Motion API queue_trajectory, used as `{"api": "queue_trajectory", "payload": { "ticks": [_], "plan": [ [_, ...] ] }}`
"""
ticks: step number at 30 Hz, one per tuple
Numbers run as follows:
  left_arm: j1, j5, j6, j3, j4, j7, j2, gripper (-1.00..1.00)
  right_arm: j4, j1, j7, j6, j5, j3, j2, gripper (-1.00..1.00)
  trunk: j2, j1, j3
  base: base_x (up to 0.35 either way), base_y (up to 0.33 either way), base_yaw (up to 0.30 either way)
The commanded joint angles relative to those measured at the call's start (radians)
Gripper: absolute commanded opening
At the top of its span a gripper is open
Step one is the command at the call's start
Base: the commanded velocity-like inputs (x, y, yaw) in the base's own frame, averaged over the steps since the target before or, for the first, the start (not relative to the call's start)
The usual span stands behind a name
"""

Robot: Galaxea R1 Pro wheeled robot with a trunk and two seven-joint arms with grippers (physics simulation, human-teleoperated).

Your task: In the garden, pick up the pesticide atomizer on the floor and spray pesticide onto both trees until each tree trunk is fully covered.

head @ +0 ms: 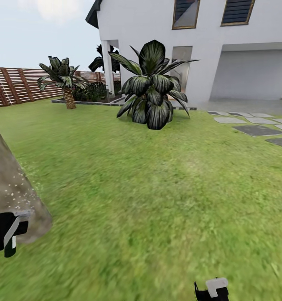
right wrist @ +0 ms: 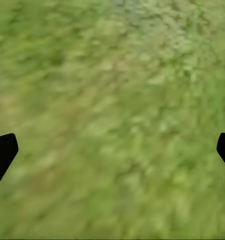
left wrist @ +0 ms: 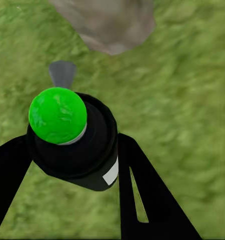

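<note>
Gripping the small, probably light, rigid pesticide atomizer (left wrist: 75,142) around its dark body, the left gripper (left wrist: 72,165) holds it near the speckled tree trunk (head: 13,192), while the right gripper (right wrist: 112,150) hangs spread wide over grass.

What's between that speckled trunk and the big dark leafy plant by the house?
Bare lawn, in the head view, between the trunk and the plant.

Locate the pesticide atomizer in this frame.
In the left wrist view, the pesticide atomizer sits clamped in the left gripper, green top up, above grass beside the speckled tree trunk.
</note>
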Motion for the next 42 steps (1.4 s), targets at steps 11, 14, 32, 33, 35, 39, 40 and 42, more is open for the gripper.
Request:
{"api": "queue_trajectory", "payload": {
  "ticks": [11,14,32,33,35,39,40,42],
  "plan": [
    [0.003,-0.001,-0.283,-0.002,0.232,-0.014,-0.04,-1.0,0.0,-0.001,-0.006,-0.005,0.01,-0.006,-0.001,1.0,0.0,0.0,-0.001,-0.274,-0.13,0.0],
    [0.027,-0.003,-0.311,-0.003,0.234,-0.045,-0.04,-1.0,0.0,-0.001,-0.005,-0.005,0.01,-0.006,0.0,1.0,0.0,0.0,-0.001,-0.33,-0.019,0.0],
    [0.101,-0.431,-0.667,-0.245,0.239,-0.813,-0.056,-1.0,-0.279,-0.067,0.541,0.191,0.174,0.114,0.013,1.0,0.0,0.0,-0.001,-0.341,-0.001,0.0],
    [0.101,-0.439,-0.667,-0.277,0.239,-0.846,-0.067,-1.0,-0.308,-0.073,0.635,0.201,0.179,0.117,0.013,1.0,0.0,0.0,-0.001,-0.33,0.0,0.0],
    [0.097,-0.445,-0.664,-0.337,0.237,-0.876,-0.088,-1.0,-0.383,-0.082,0.88,0.209,0.208,0.12,0.011,1.0,0.0,0.0,-0.001,-0.157,0.0,0.0],
    [0.096,-0.474,-0.663,-0.479,0.235,-0.886,-0.151,-1.0,-0.509,-0.087,1.068,0.211,0.235,0.12,0.015,1.0,0.0,0.0,-0.001,-0.025,0.0,0.0],
    [0.097,-0.478,-0.665,-0.493,0.233,-0.886,-0.158,-1.0,-0.513,-0.087,1.071,0.21,0.236,0.12,0.019,1.0,0.0,0.0,-0.001,-0.002,0.0,0.0],
    [0.097,-0.48,-0.667,-0.504,0.232,-0.888,-0.166,-1.0,-0.515,-0.087,1.074,0.21,0.236,0.12,0.027,1.0,0.0,0.0,-0.001,-0.001,0.0,0.0]
  ]
}}
